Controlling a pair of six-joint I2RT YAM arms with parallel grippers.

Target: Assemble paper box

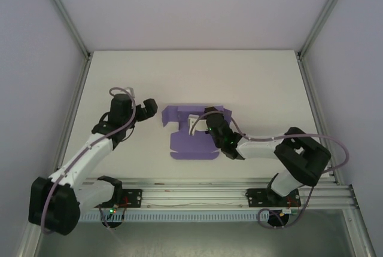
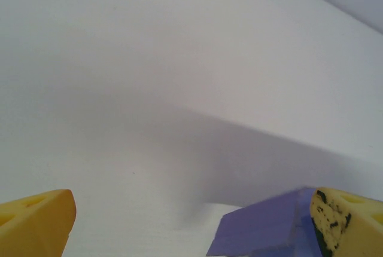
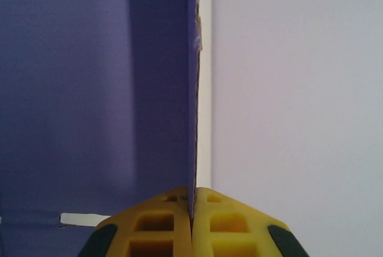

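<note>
Centrally on table (image 1: 251, 77), paper box (image 1: 190, 144), flap in right pincer (image 3: 192, 202), left pincer (image 1: 149, 109) agape

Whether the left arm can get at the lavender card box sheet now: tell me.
Probably yes. The open left gripper sits beside the left edge of the paper box, nothing between; the right gripper pinches a raised flap farther right.

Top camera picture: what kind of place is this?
Probably a robot test booth in a lab: a white table boxed in by plain walls with metal posts, a left arm and a right arm bolted to a rail, and one purple paper box to fold.
</note>
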